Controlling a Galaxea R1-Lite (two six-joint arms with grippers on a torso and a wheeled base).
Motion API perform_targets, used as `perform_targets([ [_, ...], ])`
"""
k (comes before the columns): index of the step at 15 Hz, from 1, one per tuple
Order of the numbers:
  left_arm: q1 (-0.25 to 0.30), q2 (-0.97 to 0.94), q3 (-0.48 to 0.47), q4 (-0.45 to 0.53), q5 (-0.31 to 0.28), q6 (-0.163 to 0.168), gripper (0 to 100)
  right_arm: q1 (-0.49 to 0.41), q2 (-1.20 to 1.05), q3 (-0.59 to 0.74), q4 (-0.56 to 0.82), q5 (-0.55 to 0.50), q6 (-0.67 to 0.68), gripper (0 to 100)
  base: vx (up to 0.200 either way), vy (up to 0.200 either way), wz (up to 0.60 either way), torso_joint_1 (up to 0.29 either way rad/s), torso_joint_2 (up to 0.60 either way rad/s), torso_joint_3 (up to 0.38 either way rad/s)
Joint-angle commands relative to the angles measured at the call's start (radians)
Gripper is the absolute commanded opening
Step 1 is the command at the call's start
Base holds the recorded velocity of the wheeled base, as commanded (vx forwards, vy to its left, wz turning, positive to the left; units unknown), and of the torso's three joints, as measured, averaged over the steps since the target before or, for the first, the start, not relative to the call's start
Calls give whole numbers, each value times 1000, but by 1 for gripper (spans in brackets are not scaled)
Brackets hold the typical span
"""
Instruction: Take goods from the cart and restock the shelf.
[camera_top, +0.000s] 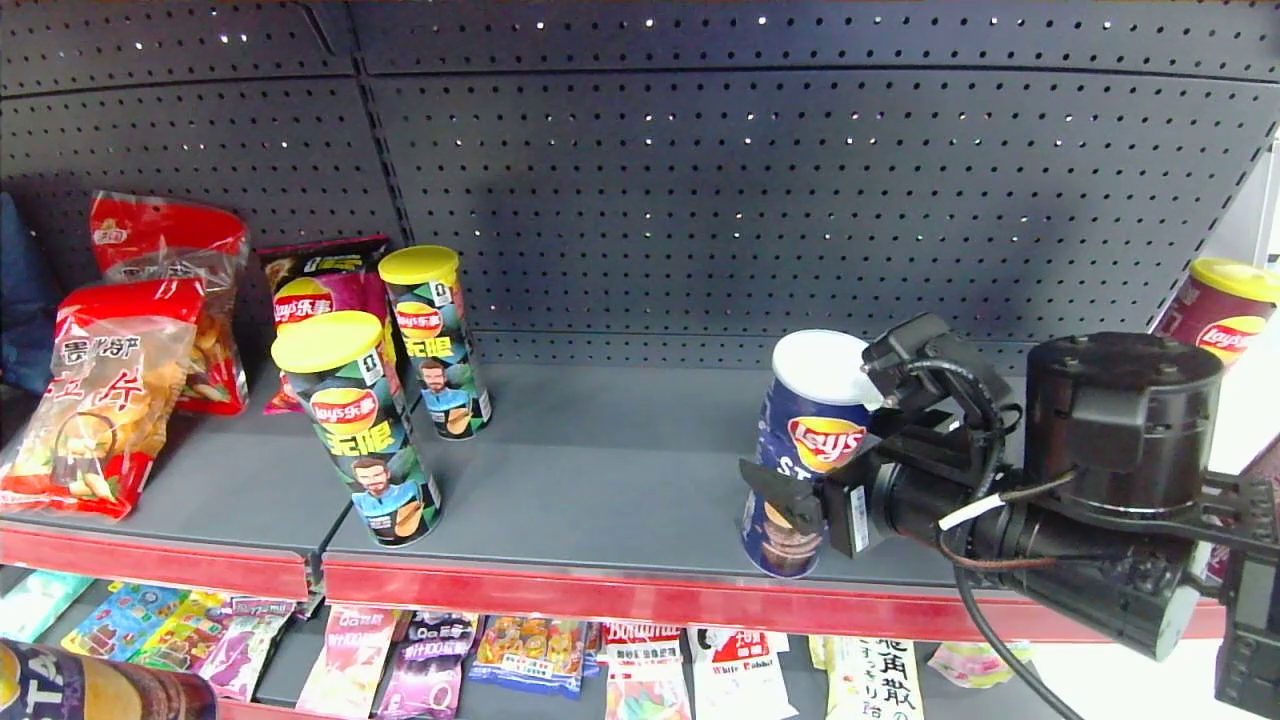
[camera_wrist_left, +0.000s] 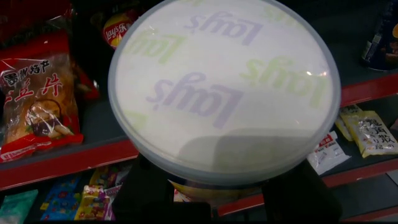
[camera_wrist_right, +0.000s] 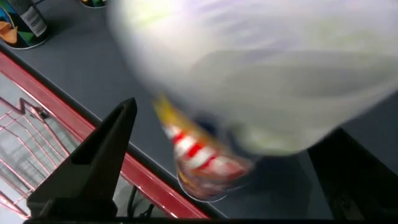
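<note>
Right arm comes in from the right at shelf height, right hand (camera_top: 795, 495) around the blue can (camera_top: 815, 440). It is open, not clamped. Blue can, white lid, stands on the shelf (camera_top: 620, 470) close to the front edge. Left hand (camera_wrist_left: 217, 208) is closed on a second can (camera_wrist_left: 224, 87), held in front of the shelf with its lid toward the wrist camera.

Counts on the shelf:
- 2 green cans with yellow lids (camera_top: 345, 430) (camera_top: 437, 345)
- 1 maroon can (camera_top: 1225, 310) at the far right
- 2 red snack bags (camera_top: 100, 400) (camera_top: 170, 290)
- 1 dark chip bag (camera_top: 325, 290)

Shelf is grey with a red front strip (camera_top: 600, 595) and a dark pegboard back (camera_top: 750, 200). Small packets (camera_top: 520, 650) lie on the lower shelf.
</note>
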Motion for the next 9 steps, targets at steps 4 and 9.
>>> perform_targets([
  [4,3,-3,-7,1,25,6,0,14,-111,91,-5,1,3,100,0,0,0,0,0,0],
  [9,0,-3,5,4,131,41,0,14,-295,196,-3,12,0,100,0,0,0,0,0,0],
])
